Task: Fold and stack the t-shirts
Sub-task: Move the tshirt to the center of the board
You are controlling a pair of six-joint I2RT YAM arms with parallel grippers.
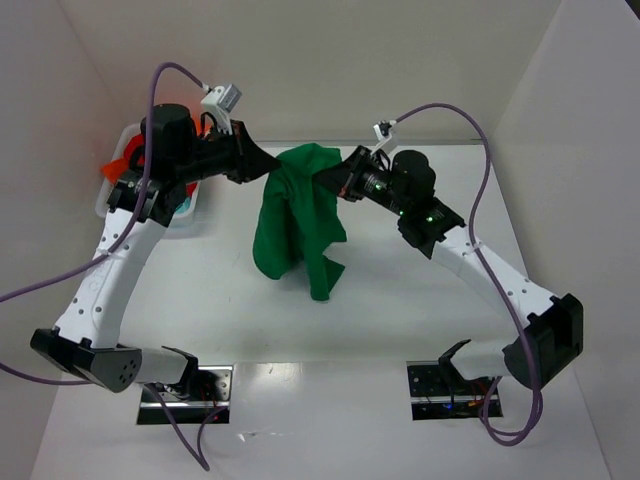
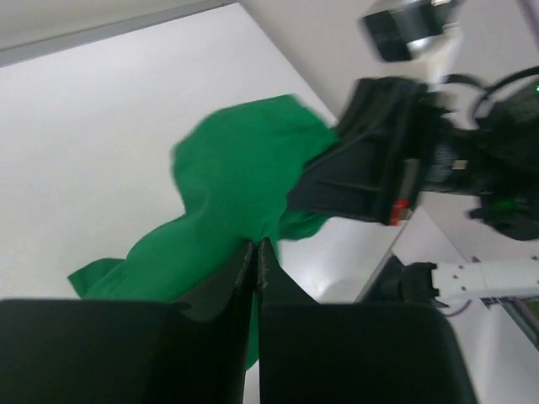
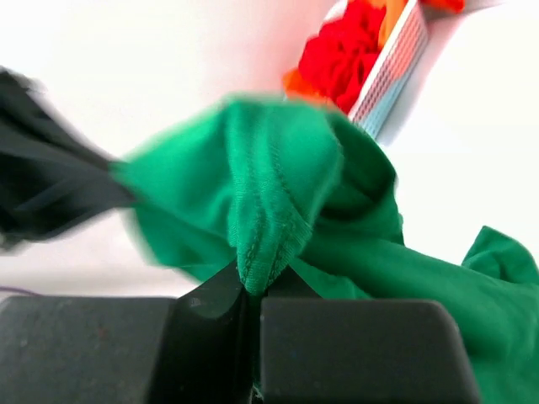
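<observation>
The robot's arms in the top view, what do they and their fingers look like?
The left arm and right arm have white links dotted with small holes, joined by black motor housings. A purple cable loops from each wrist's small white camera. The fingers are tapered, matte black. Green lights glow on the right arm.

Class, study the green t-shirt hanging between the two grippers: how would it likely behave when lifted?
Probably floppy: the green t-shirt sags in loose folds below the left gripper and right gripper. Likely light, since thin pinches at its edge carry it. Slipping seems unlikely: the stitched hem sits bunched in the right gripper.
</observation>
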